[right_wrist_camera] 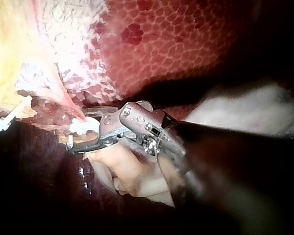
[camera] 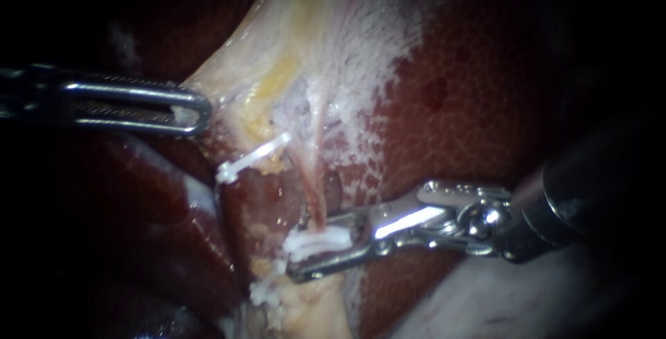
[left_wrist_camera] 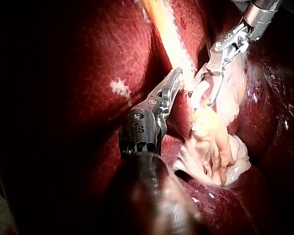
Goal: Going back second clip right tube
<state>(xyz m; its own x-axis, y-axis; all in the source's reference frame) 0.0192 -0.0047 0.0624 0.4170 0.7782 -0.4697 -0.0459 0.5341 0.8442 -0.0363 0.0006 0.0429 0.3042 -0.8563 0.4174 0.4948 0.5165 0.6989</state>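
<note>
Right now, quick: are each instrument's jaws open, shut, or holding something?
Left instrument: shut on pale tissue.
Right instrument: open, white clip on the tube lying between its jaws.

dark red, speckled liver (camera: 479, 103) fills the backdrop, with a pale yellowish sheet of tissue (camera: 305, 20) across it; light falls brightest at the centre, edges sink into black.
</note>
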